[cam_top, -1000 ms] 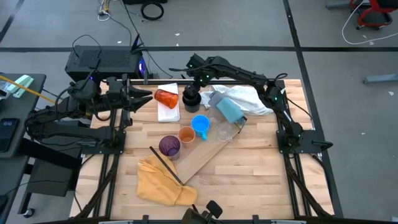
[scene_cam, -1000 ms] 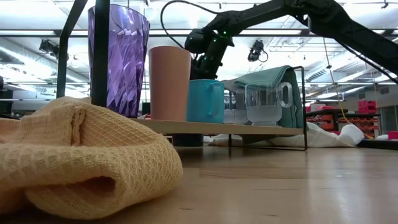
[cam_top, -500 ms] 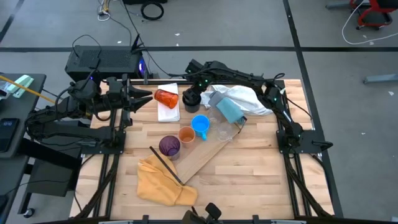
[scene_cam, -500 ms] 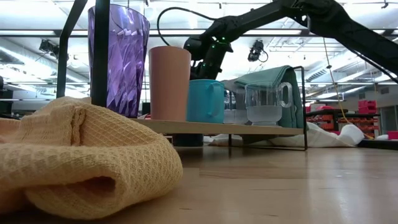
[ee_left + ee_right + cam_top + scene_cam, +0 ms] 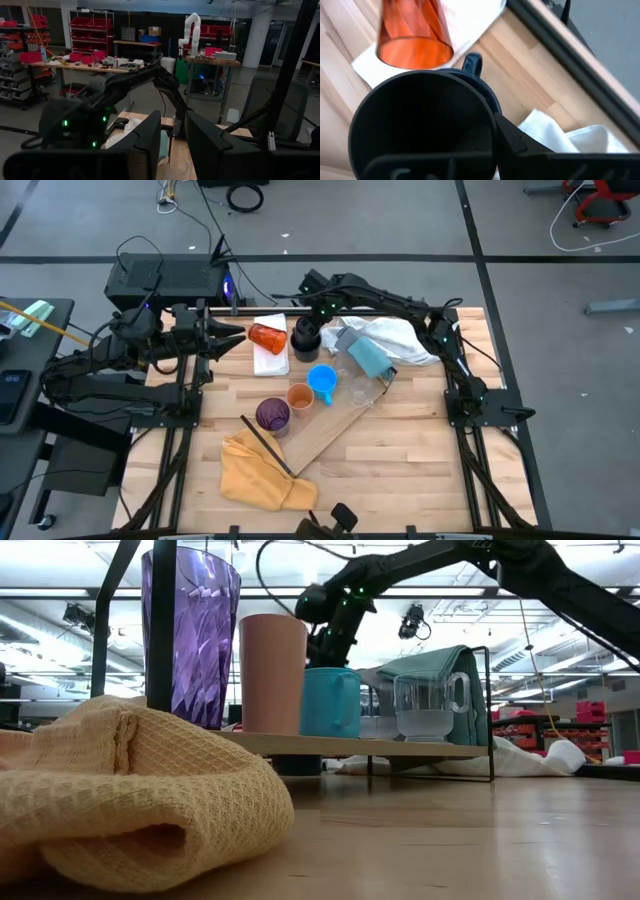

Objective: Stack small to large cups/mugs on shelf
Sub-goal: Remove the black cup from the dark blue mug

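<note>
A dark mug stands at the far middle of the table, with my right gripper shut on a black cup just above it; the cup's wide mouth fills the right wrist view. The red-orange tumbler lies on its side on a white pad. On the pale wooden shelf stand the purple cup, orange cup, blue mug and a clear mug. My left gripper waits open at the far left, nothing between its fingers. My right gripper holds the black cup by its rim. It comes from above, fingers pointing down. One finger lies outside the wall; the other is lost against the dark inside. The dark mug is still on the table.
A blue-green cloth over the shelf's end and a white cloth lie just right of the dark mug. A yellow cloth is heaped at the near left, and the shelf's dark end frame stands beside it.
My right gripper has dipped down onto the black cup, shut on its rim, then risen a little. The dark mug stays in about the same spot.
</note>
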